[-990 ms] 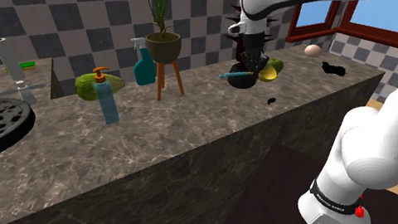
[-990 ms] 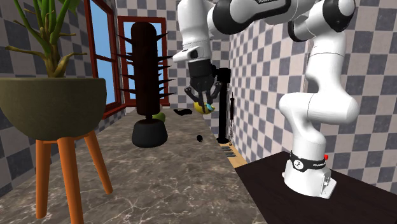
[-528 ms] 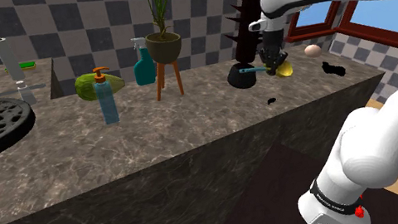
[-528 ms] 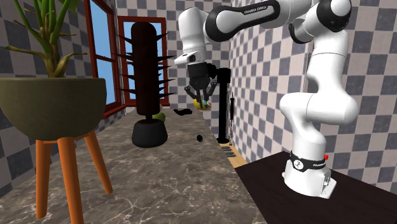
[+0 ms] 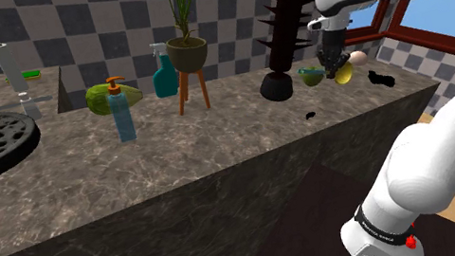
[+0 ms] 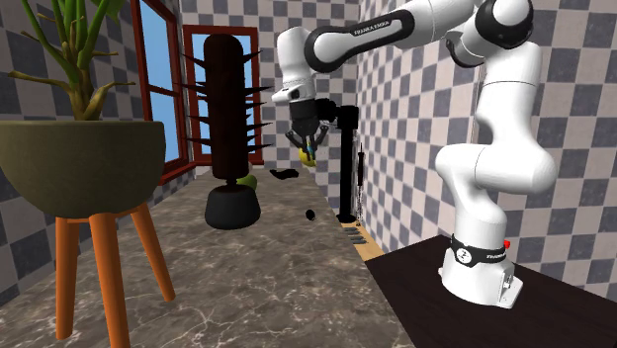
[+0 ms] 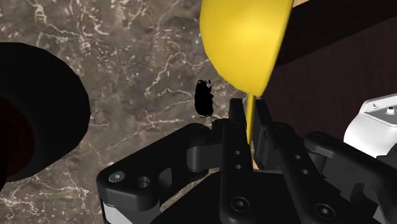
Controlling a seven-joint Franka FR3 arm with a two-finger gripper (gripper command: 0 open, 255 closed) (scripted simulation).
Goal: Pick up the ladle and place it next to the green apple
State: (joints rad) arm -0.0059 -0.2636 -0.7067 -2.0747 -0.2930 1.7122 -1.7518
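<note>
My gripper (image 5: 333, 63) hangs over the far right part of the stone counter, shut on the ladle (image 5: 343, 75). The ladle has a yellow bowl and a thin handle. In the wrist view the yellow bowl (image 7: 245, 41) juts out beyond the fingertips (image 7: 236, 121), which clasp the thin handle. The green apple (image 5: 312, 79) lies on the counter just left of the gripper in the shoulder view, next to the black stand's base. In the second exterior view the apple (image 6: 248, 182) peeks out behind that base, and the gripper (image 6: 306, 146) carries the ladle (image 6: 308, 156) above the counter farther back.
A tall black spiked stand (image 5: 282, 36) rises beside the apple. An egg-like object (image 5: 357, 57) and small black pieces (image 5: 382, 79) lie near the counter's right end. A potted plant on a stool (image 5: 187, 57), a spray bottle (image 5: 164, 74) and a soap bottle (image 5: 121, 107) stand farther left.
The arm has carried the ladle to the shoulder view's right, from in front of the black stand to beyond the apple. The grip has tightened slightly.
</note>
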